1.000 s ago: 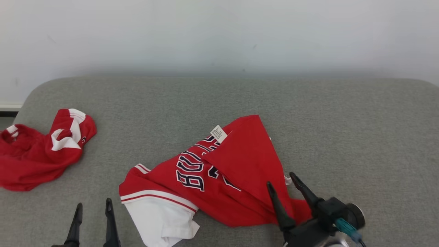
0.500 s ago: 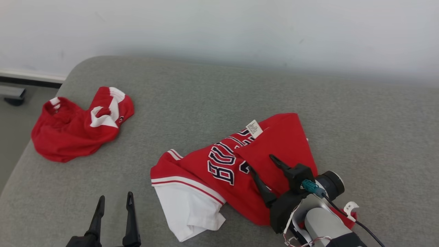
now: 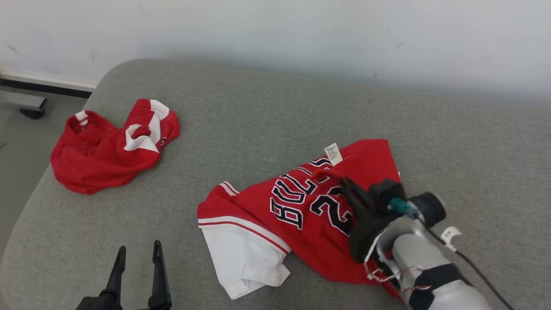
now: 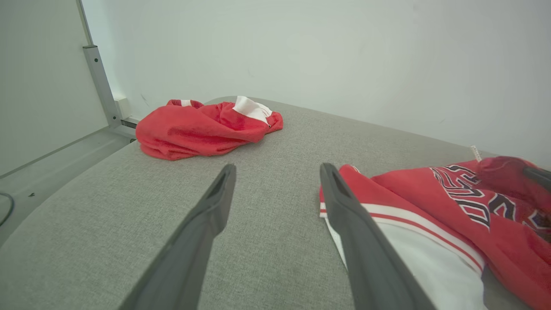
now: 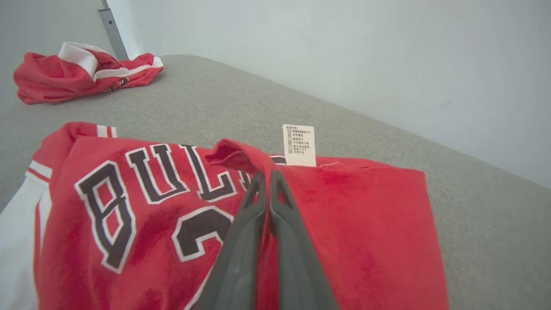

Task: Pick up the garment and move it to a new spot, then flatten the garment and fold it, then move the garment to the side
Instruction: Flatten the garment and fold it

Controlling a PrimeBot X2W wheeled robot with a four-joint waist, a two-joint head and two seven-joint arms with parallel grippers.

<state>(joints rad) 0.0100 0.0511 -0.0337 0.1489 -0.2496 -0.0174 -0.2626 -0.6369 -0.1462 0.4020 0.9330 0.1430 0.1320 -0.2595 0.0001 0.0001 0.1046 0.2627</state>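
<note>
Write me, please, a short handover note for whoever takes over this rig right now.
Right gripper: shut, pinching a raised fold of the red jersey near its white label.
Left gripper: open, holding nothing, over the grey cushion beside the jersey's white-trimmed end.
Jersey: crumpled mid-cushion, lettering up. A second red garment lies bunched near the cushion's far left corner.
Done: the pick-up and move; flattening has begun.
Left: finish flattening the jersey, fold it, set it aside.
</note>
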